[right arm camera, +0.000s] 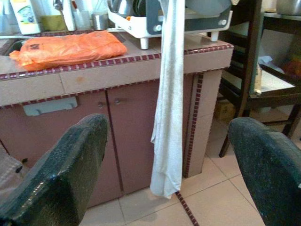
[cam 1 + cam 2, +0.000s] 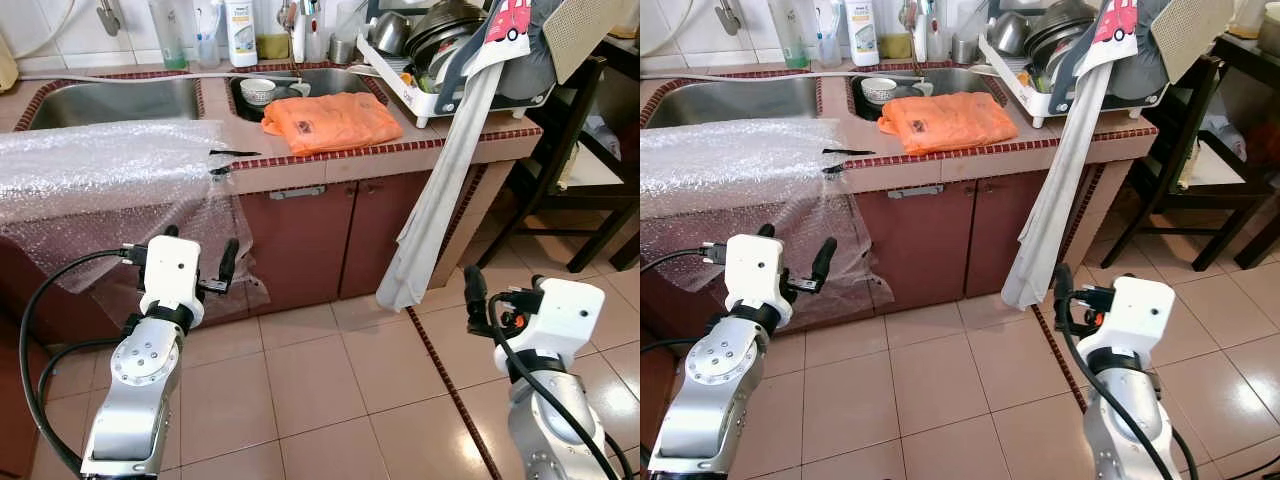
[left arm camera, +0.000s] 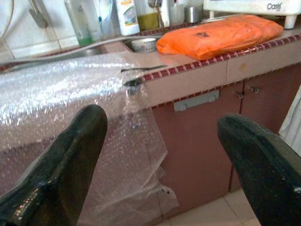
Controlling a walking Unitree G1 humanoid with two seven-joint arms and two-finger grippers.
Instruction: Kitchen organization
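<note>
The robot stood back from a tiled kitchen desk [image 2: 400,150] with both arms raised low in front of it, nothing yet taken up. The likely step was an approach. To do it well, it would need to step closer and square up to the desk edge before reaching, since the items on top of the desk lay well beyond the fingers.

A wide sheet of bubble wrap [image 2: 110,170] covered the left of the desk and spilled down over the cabinet front. An orange plastic bag [image 2: 330,120] lay flat on the middle of the desk, just in front of the sink [image 2: 110,100]. A long white towel [image 2: 440,190] hung from the dish rack [image 2: 440,60] at the right corner, reaching almost to the floor; it could snag an arm moving past. A small bowl [image 2: 258,90] sat in the sink basin behind the bag. Bottles stood along the tiled wall. A dark chair [image 2: 580,160] stood to the right, on a pinkish tiled floor [image 2: 320,390].

The left hand [image 2: 200,270] was released, fingers spread, near the hanging wrap. The right hand [image 1: 169,155] was likewise spread and held nothing, facing the towel.
</note>
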